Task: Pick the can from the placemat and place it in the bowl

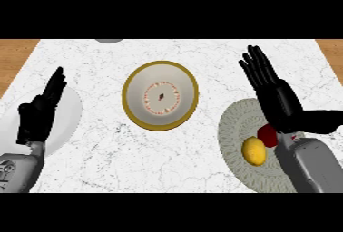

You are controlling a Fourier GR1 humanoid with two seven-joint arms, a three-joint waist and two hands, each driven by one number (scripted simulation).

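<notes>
White marbled counter [201,154] bearing a round grey woven placemat [234,124] at right and a gold-rimmed white bowl [182,77] at centre. Right hand [278,97], fingers straight and together, above the placemat; left hand [40,113] open at left. Yellow lemon [254,151] and red can [267,134], partly hidden by the right wrist, lie on the placemat.

gold-rimmed white bowl [141,86], red can [267,134], yellow lemon [254,151], grey-veined white counter [201,158].
</notes>
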